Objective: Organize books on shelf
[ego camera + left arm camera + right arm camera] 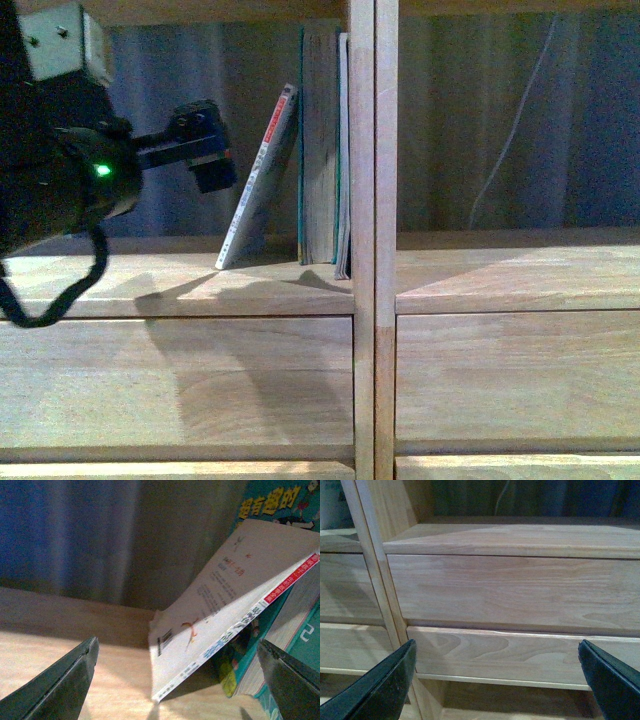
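In the left compartment of the light wooden shelf [365, 300], the thin pale paperback [258, 190] with a red-and-white spine leans right against the thick teal book [318, 150]. The teal book stands upright. The thin pale book [343, 150] stands between it and the centre divider. My left gripper [208, 148] is open and empty, just left of the leaning paperback. In the left wrist view the paperback [215, 610] tilts onto the teal book [280, 645], and the gripper [177, 645] is spread wide before them. My right gripper [496, 646] is open and empty, facing a drawer front [510, 590].
The right compartment [510, 270] holds no books; a thin pale cable [510, 130] hangs behind it. Plain drawer fronts [180, 380] lie below both compartments. A blue curtain [65, 530] hangs behind the shelf. The shelf board [75, 645] is bare to the left of the paperback.
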Tool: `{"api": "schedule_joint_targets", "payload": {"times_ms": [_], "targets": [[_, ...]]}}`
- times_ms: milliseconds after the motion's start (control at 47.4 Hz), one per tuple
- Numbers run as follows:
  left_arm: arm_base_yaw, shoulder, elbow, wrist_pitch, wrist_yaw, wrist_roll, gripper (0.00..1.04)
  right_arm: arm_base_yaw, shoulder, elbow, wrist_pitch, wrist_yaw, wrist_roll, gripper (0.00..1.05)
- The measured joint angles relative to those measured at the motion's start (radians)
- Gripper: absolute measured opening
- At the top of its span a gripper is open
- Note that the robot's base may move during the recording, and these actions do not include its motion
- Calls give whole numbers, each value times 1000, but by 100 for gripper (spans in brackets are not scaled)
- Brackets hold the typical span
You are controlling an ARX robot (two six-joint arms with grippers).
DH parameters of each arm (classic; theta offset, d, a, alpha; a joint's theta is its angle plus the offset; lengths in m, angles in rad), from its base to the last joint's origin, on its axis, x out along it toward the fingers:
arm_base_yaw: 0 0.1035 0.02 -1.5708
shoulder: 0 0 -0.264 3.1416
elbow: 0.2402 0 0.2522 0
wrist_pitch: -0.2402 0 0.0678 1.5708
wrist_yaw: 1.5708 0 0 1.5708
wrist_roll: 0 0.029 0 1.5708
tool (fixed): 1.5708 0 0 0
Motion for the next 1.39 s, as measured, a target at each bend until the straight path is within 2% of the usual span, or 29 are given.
{"api": "schedule_joint_targets", "payload": {"times_ms": [169, 296, 655, 718, 845, 993, 1162, 1267, 1352, 1394], "targets": [[-33, -300, -240, -68, -159, 82, 97, 0, 0, 0, 0, 0, 0, 98], [-64, -491, -377, -126, -233, 131, 97, 0, 0, 0, 0, 0, 0, 98], [-195, -1030, -650, -372, -377, 194, 97, 0, 0, 0, 0, 0, 0, 98], [-198, -1135, -650, -561, -348, 183, 86, 0, 0, 0, 0, 0, 0, 98], [-237, -1304, -733, -755, -388, 178, 68, 0, 0, 0, 0, 0, 0, 98], [-218, -1456, -863, -755, -349, 175, 47, 0, 0, 0, 0, 0, 0, 98], [-125, -1562, -996, -734, -241, 175, 22, 0, 0, 0, 0, 1, 0, 98], [-16, -1637, -1046, -765, -134, 171, 3, 0, 0, 0, 0, 0, 0, 98], [113, -1677, -1046, -794, 2, 171, 3, 0, 0, 0, 0, 0, 0, 98], [200, -1684, -1046, -801, 101, 171, 3, 0, 0, 0, 0, 0, 0, 98]]}}
